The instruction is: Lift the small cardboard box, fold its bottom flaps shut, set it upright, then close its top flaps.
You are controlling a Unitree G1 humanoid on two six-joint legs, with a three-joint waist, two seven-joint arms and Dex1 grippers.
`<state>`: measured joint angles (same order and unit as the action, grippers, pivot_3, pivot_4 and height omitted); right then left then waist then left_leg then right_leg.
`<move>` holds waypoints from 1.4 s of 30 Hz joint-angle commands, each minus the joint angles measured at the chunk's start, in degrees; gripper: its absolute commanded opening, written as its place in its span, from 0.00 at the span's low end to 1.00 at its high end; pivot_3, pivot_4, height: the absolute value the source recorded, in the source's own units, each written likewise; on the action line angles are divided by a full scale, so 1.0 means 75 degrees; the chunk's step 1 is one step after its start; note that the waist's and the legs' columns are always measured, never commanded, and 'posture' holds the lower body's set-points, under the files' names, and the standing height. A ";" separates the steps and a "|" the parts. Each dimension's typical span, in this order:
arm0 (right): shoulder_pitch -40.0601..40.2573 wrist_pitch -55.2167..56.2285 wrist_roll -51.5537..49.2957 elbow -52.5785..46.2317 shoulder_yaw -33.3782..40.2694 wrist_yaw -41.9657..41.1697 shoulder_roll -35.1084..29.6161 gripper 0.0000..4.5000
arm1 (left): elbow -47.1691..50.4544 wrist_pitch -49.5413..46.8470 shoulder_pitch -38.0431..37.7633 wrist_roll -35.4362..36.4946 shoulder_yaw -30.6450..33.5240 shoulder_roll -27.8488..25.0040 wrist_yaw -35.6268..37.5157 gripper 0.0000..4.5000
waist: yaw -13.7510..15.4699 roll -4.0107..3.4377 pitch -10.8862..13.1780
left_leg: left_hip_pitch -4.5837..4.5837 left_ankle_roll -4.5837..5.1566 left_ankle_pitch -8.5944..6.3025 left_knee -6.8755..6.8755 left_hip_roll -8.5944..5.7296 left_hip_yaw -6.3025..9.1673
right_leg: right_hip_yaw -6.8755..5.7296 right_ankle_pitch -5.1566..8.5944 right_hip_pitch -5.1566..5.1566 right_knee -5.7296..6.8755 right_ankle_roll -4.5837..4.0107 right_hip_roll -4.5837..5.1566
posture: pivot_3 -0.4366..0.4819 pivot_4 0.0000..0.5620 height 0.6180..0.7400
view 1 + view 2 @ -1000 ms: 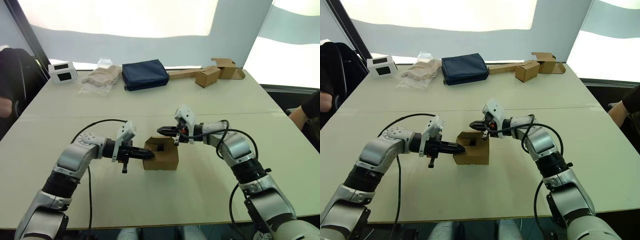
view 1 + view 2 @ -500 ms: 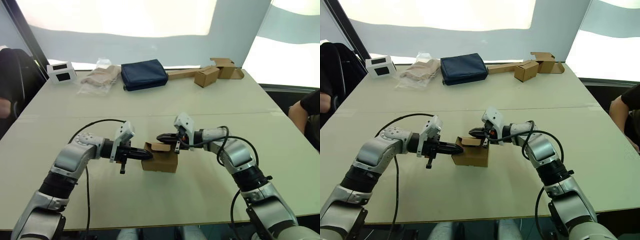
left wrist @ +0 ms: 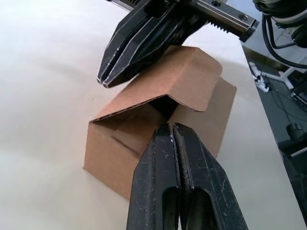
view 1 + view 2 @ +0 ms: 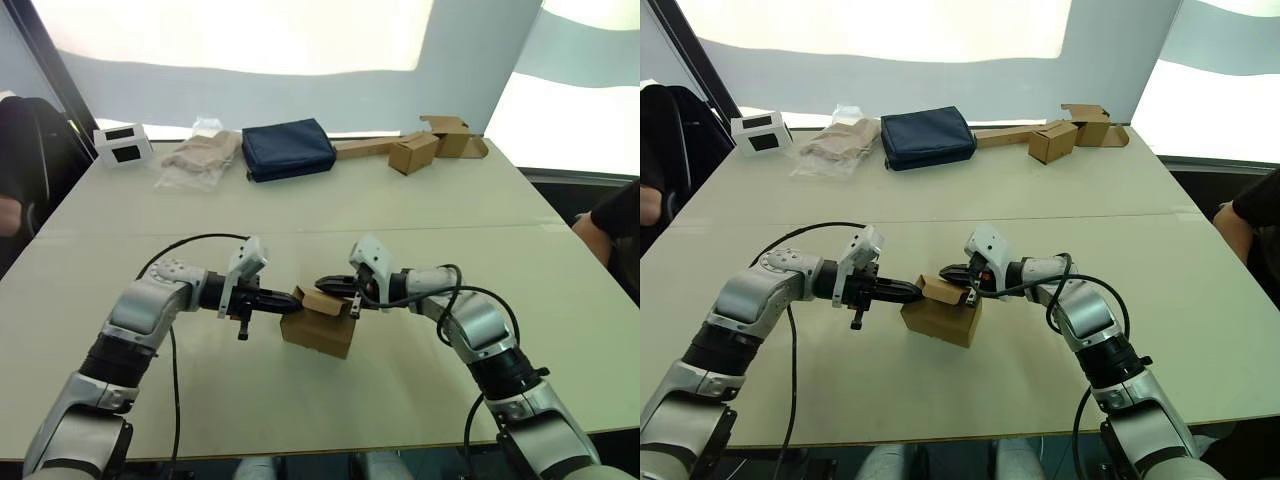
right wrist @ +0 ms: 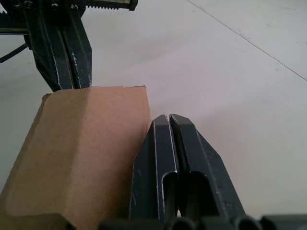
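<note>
I am seeing the small cardboard box (image 4: 320,325) sitting on the tabletop (image 4: 400,215) near its front middle, slightly skewed, between my two arms. One of the top flaps (image 3: 184,79) is arching over the open end, with a dark gap under it. My left end effector (image 4: 287,299) is pointing at the box from its left side with both fingers pressed together, gripping nothing, its tip right at the box's upper edge. My right end effector (image 4: 328,285) is coming in from the opposite side, fingers likewise closed on nothing, lying along the raised flap. Far back on the tabletop are lying a navy pouch (image 4: 290,148), a plastic bag (image 4: 203,155) and two joined boxes (image 4: 430,148).
</note>
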<state>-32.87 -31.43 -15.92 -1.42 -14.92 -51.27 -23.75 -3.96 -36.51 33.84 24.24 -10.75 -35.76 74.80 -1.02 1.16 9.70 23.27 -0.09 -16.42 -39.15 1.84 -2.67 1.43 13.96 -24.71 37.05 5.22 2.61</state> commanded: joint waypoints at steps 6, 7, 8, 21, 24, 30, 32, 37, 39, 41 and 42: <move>0.0169 -0.0866 -0.0733 -0.1694 0.0657 0.0377 0.0018 0.00 | 0.0024 0.0188 -0.0090 -0.0206 -0.0319 0.0034 -0.0007 0.01 | 0.0027 0.0000 0.0000 | 0.0001 0.0000 0.0000 0.0000 0.0000 0.0001 | 0.0000 0.0000 0.0000 -0.0001 0.0000 0.0002 | 0.48 0.27 1.00; 0.0213 -0.0963 -0.0777 -0.1830 0.0682 0.0424 -0.0007 0.00 | 0.0051 0.0186 -0.0106 -0.0197 -0.0331 0.0032 -0.0014 0.01 | 0.0029 0.0000 0.0000 | 0.0001 0.0000 0.0000 0.0000 0.0000 0.0001 | 0.0000 0.0000 0.0000 -0.0001 0.0000 0.0004 | 0.48 0.27 1.00; 0.0253 -0.1048 -0.0817 -0.1946 0.0700 0.0467 -0.0033 0.00 | 0.0081 0.0183 -0.0124 -0.0187 -0.0340 0.0029 -0.0025 0.01 | 0.0030 0.0000 0.0000 | 0.0001 0.0000 0.0000 0.0000 0.0000 0.0001 | 0.0000 0.0001 0.0000 -0.0001 -0.0001 0.0004 | 0.48 0.27 1.00; 0.1213 -0.1210 -0.0516 -0.2448 0.0317 0.0756 -0.0549 0.00 | 0.0100 0.0222 -0.0165 -0.0165 -0.0373 -0.0010 0.0012 0.01 | 0.0034 0.0000 0.0000 | 0.0000 0.0000 0.0000 0.0000 -0.0002 0.0001 | 0.0001 0.0008 0.0003 -0.0004 -0.0015 0.0003 | 0.48 0.27 1.00; 0.1352 -0.1125 -0.0483 -0.2352 0.0276 0.0838 -0.0510 0.00 | 0.0034 0.0222 -0.0088 -0.0136 -0.0281 -0.0134 0.0110 0.01 | 0.0034 0.0001 -0.0001 | 0.0000 0.0000 0.0000 0.0000 -0.0002 0.0001 | 0.0000 0.0009 0.0003 -0.0004 -0.0014 0.0003 | 0.48 0.27 1.00; 0.1450 -0.0978 -0.0387 -0.2301 0.0229 0.0898 -0.0558 0.00 | -0.0027 0.0030 0.0263 0.0141 0.0046 -0.0544 0.0472 0.01 | 0.0022 0.0001 -0.0001 | -0.0002 0.0000 0.0000 0.0000 -0.0001 0.0002 | 0.0000 0.0009 0.0002 -0.0003 -0.0016 -0.0001 | 0.48 0.27 1.00; 0.1446 -0.0973 -0.0383 -0.2306 0.0224 0.0903 -0.0560 0.00 | -0.0102 0.0069 0.0396 0.0132 0.0053 -0.0577 0.0527 0.01 | 0.0028 0.0001 -0.0001 | -0.0002 0.0000 0.0000 0.0000 -0.0001 0.0002 | -0.0001 0.0010 0.0002 -0.0004 -0.0016 -0.0001 | 0.48 0.27 1.00; 0.1394 -0.1069 -0.0472 -0.2462 0.0297 0.0920 -0.0575 0.00 | -0.0847 0.0288 0.1114 0.0049 -0.0025 -0.0014 0.0437 0.01 | 0.0073 0.0002 -0.0001 | 0.0001 0.0000 0.0000 -0.0002 -0.0003 0.0001 | -0.0001 0.0010 0.0003 -0.0005 -0.0016 0.0003 | 0.48 0.27 1.00; 0.1378 -0.1139 -0.0538 -0.2556 0.0322 0.0924 -0.0574 0.00 | -0.1182 0.0447 0.1343 -0.0083 -0.0136 0.0276 0.0408 0.01 | 0.0071 0.0003 0.0000 | 0.0004 0.0000 0.0000 -0.0007 -0.0006 -0.0004 | -0.0006 0.0010 0.0007 -0.0008 -0.0016 0.0003 | 0.48 0.27 1.00; 0.1361 -0.1234 -0.0601 -0.2660 0.0343 0.0938 -0.0576 0.00 | -0.1497 0.0601 0.1484 -0.0224 -0.0286 0.0560 0.0397 0.01 | 0.0040 0.0003 0.0000 | 0.0004 0.0000 0.0000 -0.0007 -0.0006 -0.0004 | 0.0000 0.0010 0.0008 -0.0013 -0.0015 0.0005 | 0.48 0.27 1.00; 0.1349 -0.1278 -0.0622 -0.2695 0.0349 0.0948 -0.0574 0.00 | -0.1653 0.0699 0.1530 -0.0301 -0.0351 0.0691 0.0399 0.01 | 0.0022 0.0003 0.0000 | 0.0005 0.0001 0.0000 -0.0006 -0.0007 -0.0005 | 0.0000 0.0009 0.0006 -0.0014 -0.0014 0.0004 | 0.48 0.27 1.00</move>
<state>-22.49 -40.15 -19.77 -19.61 -12.76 -44.33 -27.79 -14.66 -33.07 44.09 23.12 -12.66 -31.63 77.62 -0.86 1.18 9.70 23.31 -0.08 -16.42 -39.19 1.79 -2.70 1.43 14.02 -24.66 36.94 5.12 2.63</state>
